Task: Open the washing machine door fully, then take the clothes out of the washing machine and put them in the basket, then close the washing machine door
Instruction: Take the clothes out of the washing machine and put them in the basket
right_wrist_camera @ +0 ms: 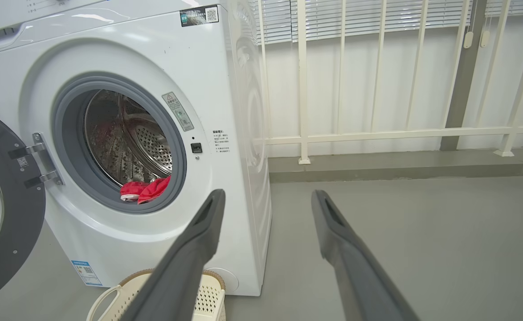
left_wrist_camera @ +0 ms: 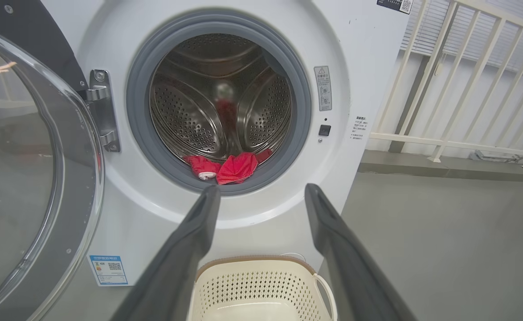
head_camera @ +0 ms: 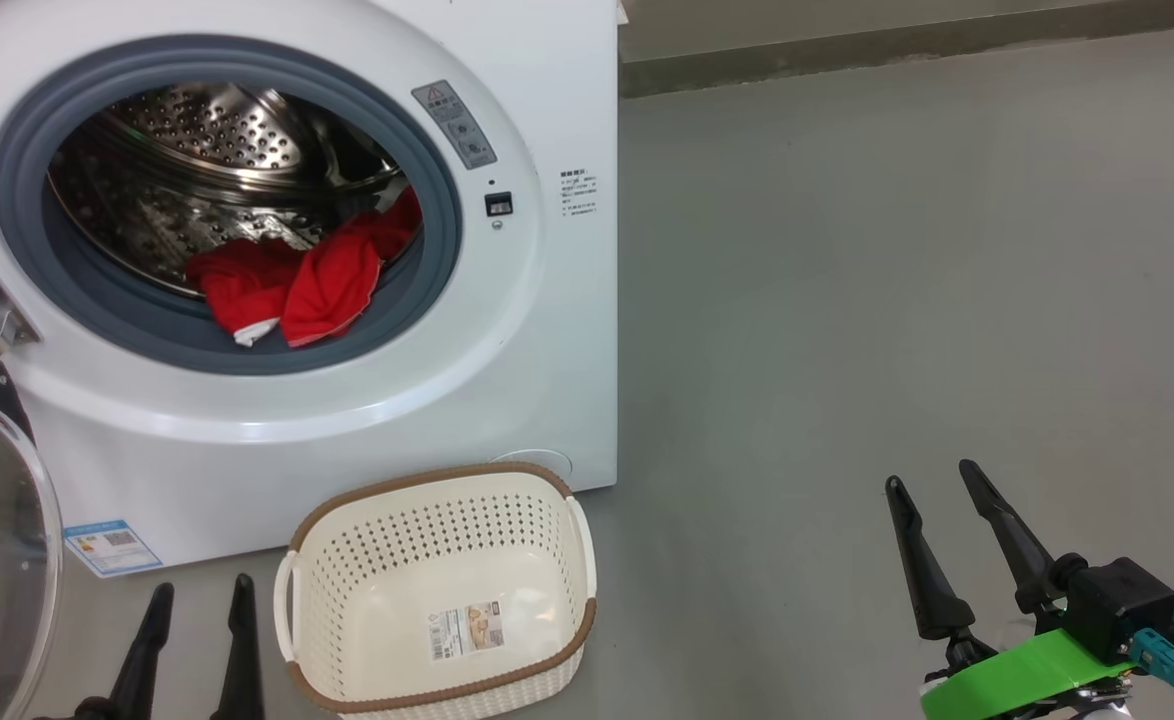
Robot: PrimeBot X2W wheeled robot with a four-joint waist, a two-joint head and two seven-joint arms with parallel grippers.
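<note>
The washing machine door (left_wrist_camera: 30, 169) stands swung wide, left of the left jaws. The clothes (head_camera: 307, 280) lie low in the washing machine (head_camera: 547, 350), ahead of both jaws, which are released and empty. The basket (head_camera: 447, 530) between them holds nothing; unloading and closing remain.

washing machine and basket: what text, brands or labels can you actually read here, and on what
"Hisense": washing machine top panel, right wrist view's upper left corner.
Grey warning sticker on the front: too small to read.
Small print right of it: too small.
Blue label with QR code, lower front: unreadable.
Black QR sticker on top: unreadable.
Floor sticker in the basket: blurred.
</note>
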